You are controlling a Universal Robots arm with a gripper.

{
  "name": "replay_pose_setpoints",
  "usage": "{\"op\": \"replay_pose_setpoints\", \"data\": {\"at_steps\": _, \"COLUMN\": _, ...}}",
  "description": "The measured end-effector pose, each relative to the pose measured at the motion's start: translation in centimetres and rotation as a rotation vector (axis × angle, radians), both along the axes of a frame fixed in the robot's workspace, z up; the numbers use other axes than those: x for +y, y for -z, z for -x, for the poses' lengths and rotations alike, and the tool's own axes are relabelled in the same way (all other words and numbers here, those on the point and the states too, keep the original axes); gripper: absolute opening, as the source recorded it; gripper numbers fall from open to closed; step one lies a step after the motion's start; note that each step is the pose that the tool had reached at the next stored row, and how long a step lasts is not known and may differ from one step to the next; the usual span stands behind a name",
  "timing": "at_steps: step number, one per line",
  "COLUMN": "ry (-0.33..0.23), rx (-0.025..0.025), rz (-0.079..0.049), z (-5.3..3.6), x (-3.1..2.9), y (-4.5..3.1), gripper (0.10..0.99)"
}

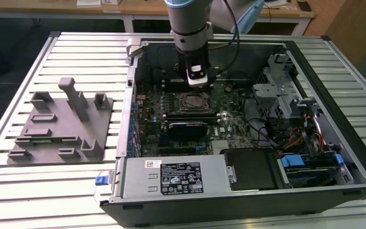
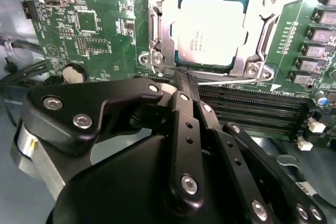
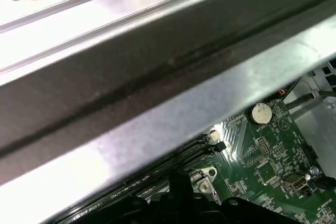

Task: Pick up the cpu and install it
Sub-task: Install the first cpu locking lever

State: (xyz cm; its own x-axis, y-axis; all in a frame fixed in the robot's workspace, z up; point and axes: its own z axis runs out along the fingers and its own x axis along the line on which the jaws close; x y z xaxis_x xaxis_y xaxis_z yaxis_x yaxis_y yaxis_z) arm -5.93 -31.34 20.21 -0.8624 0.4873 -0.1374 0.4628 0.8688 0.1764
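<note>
The second wrist view shows the cpu [image 2: 212,31], a small flat square chip with a silvery-grey metal top, lying seated inside the metal-framed socket [image 2: 157,30] on the green motherboard [image 2: 84,24]. The black gripper [image 2: 185,80] hangs just beside the socket's near edge with its slim fingers [image 2: 181,108] pressed together, pinching nothing. In the exterior view the gripper [image 1: 196,82] stands upright over the open black computer case [image 1: 335,143], just behind the socket [image 1: 192,100], and a grey moulded fixture [image 1: 62,126] with upright posts lies on the ribbed aluminium worktop [image 1: 17,191] to the exterior view's left of the case. The first wrist view gives a close look at the case's bright metal rim [image 3: 168,108] and a corner of the motherboard [image 3: 268,166] with a round coin cell [image 3: 261,113]. Wooden desks [image 1: 151,9] stand behind the worktop. A white label [image 1: 181,177] sits on the grey power supply; its print is too small to read
</note>
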Motion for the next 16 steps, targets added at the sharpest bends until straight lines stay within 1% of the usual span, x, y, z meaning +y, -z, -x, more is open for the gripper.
{"op": "replay_pose_setpoints", "data": {"at_steps": 7, "ry": 0.0, "rx": -0.0002, "rz": 0.0, "z": 0.1, "x": 0.52, "y": 0.03, "gripper": 0.106}}
{"op": "replay_pose_setpoints", "data": {"at_steps": 10, "ry": -0.003, "rx": -0.0001, "rz": 0.0, "z": 0.11, "x": 0.62, "y": 0.06, "gripper": 0.106}}
{"op": "replay_pose_setpoints", "data": {"at_steps": 12, "ry": -0.017, "rx": -0.0001, "rz": 0.0, "z": 0.11, "x": 0.64, "y": 0.09, "gripper": 0.106}}
{"op": "replay_pose_setpoints", "data": {"at_steps": 16, "ry": -0.071, "rx": -0.0002, "rz": 0.0, "z": 0.1, "x": 0.65, "y": 0.18, "gripper": 0.106}}
